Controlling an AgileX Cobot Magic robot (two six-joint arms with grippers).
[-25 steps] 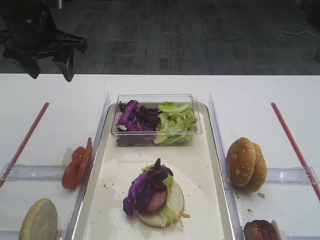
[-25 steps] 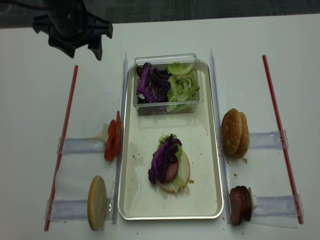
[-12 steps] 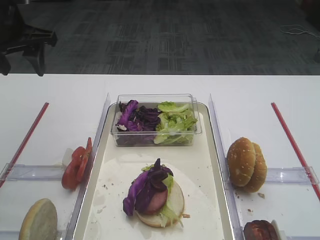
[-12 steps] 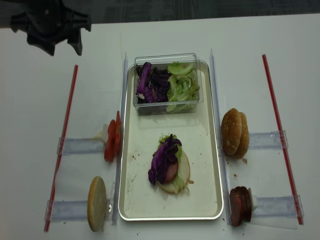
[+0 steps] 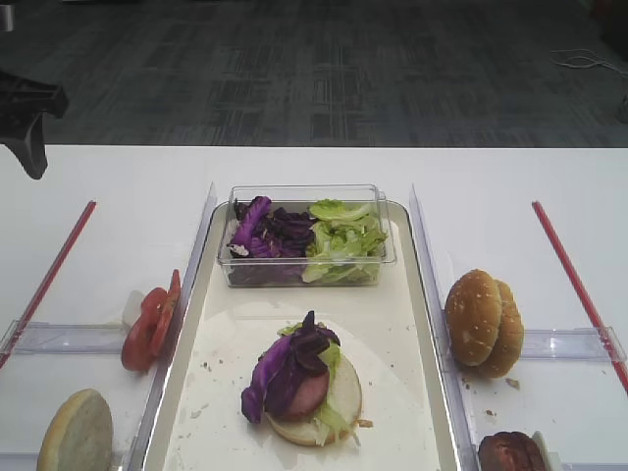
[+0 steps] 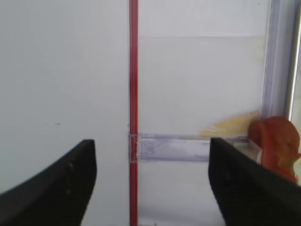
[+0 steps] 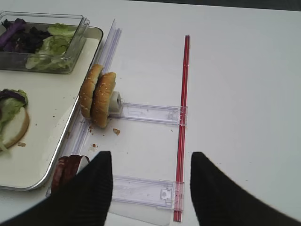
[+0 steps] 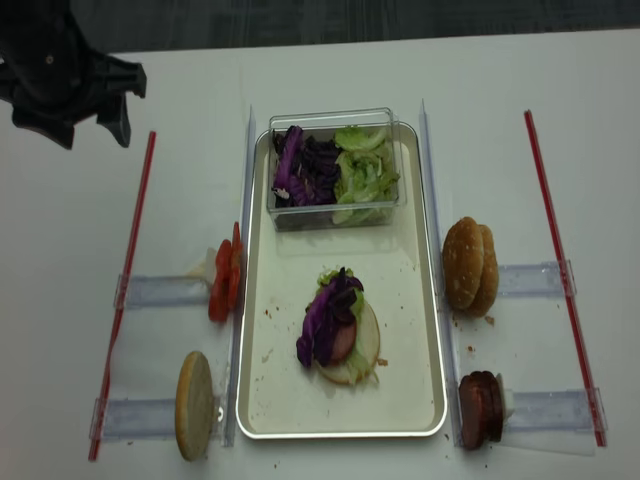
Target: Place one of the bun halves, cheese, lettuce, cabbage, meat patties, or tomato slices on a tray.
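On the tray (image 8: 415, 300) lies a bun half topped with lettuce, a meat patty and purple cabbage (image 8: 330, 320) (image 5: 294, 368). Tomato slices (image 8: 225, 280) (image 6: 277, 143) stand on edge left of the tray, with a bun half (image 8: 195, 405) nearer the front. Two bun halves (image 8: 470, 265) (image 7: 98, 99) and meat patties (image 8: 480, 408) (image 7: 66, 172) stand to the tray's right. Cheese lies by the tomato slices. My left gripper (image 8: 90, 135) (image 6: 151, 141) hangs open and empty over the far left. My right gripper (image 7: 150, 155) is open and empty near the patties.
A clear tub (image 8: 335, 170) of cabbage and lettuce sits at the tray's far end. Red strips (image 8: 125, 290) (image 7: 183, 122) and clear plastic rails (image 8: 160, 292) (image 7: 146, 114) lie on the white table on both sides. Crumbs dot the tray.
My left gripper has swung leftward away from the tray, staying open and empty. The food has not moved.
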